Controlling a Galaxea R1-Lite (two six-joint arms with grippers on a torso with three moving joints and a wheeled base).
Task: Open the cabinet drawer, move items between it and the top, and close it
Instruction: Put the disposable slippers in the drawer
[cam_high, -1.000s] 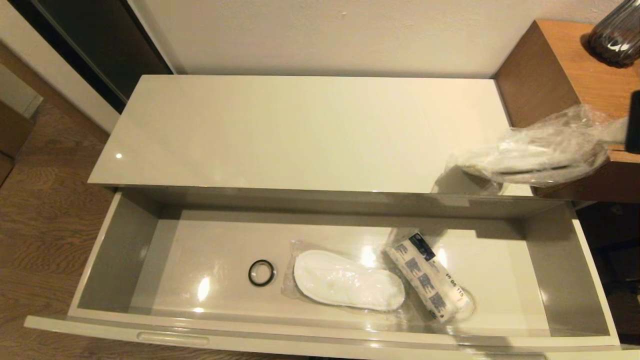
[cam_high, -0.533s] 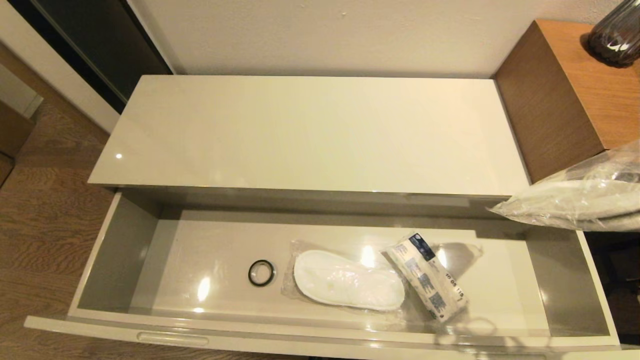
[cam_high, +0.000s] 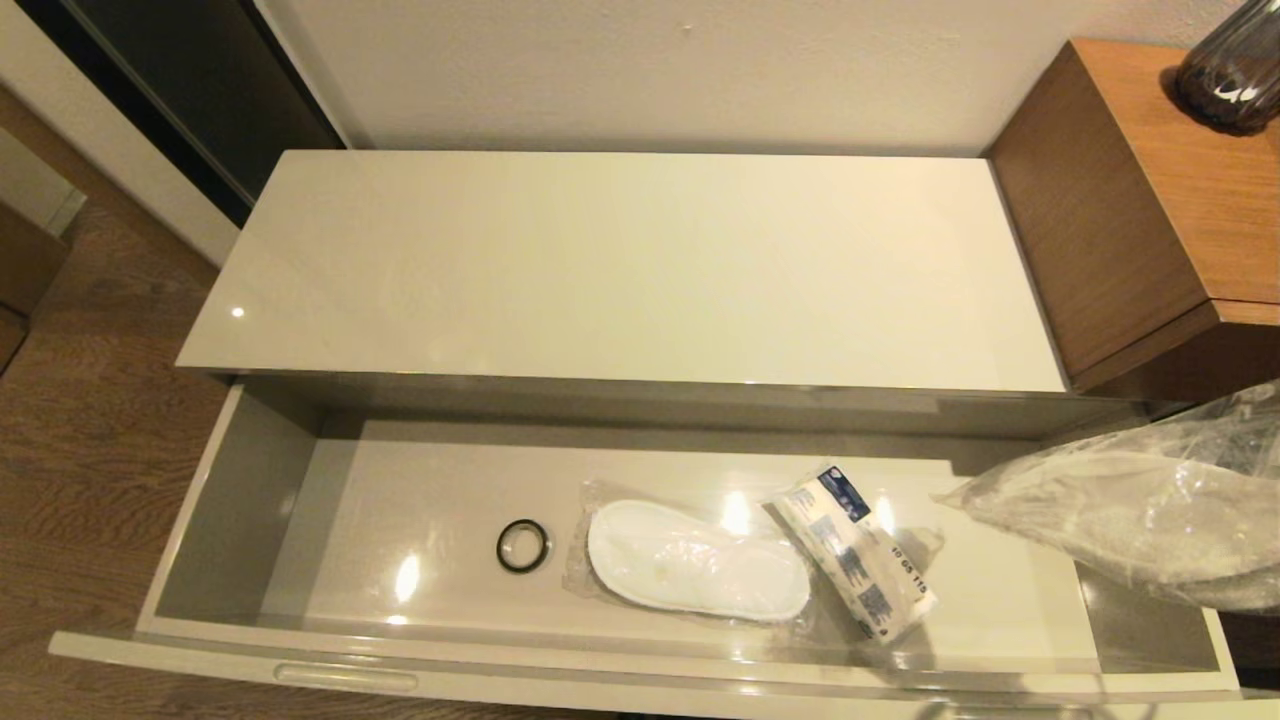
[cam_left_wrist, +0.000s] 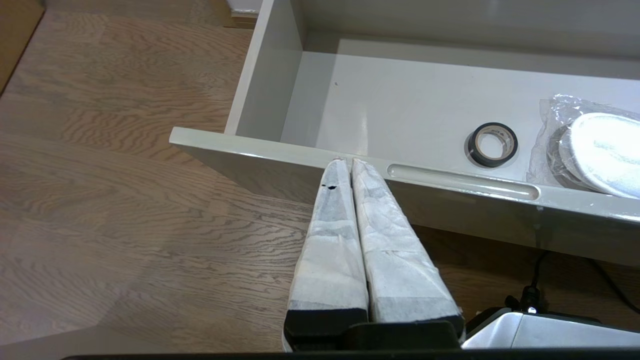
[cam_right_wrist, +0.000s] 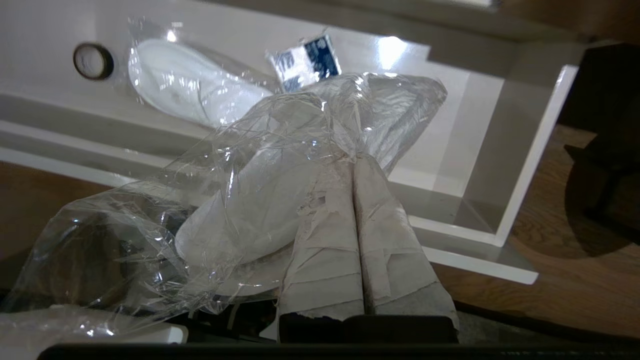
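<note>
Plastic-wrapped slippers (cam_right_wrist: 240, 210), pinched in your right gripper (cam_right_wrist: 352, 165), have moved sideways to over the open cabinet drawer's (cam_high: 240, 500) right end; your left gripper (cam_left_wrist: 348, 161) sits clenched, empty, outside its front

The drawer (cam_high: 230, 500) is standing pulled out across the lower half of the head view, below the cabinet top (cam_high: 600, 260). Inside it, a ring (cam_high: 522, 546) is lying left of centre, a wrapped slipper (cam_high: 695, 572) just right of it, and a packet (cam_high: 860, 565) touching that slipper's right end. A second wrapped slipper (cam_high: 1130, 515) is hanging over the drawer's right end, pinched in the right pincer (cam_right_wrist: 352, 165). A desk (cam_high: 1150, 190) is standing at upper right. The left pincer (cam_left_wrist: 348, 162) is sitting before the drawer's front edge.
</note>
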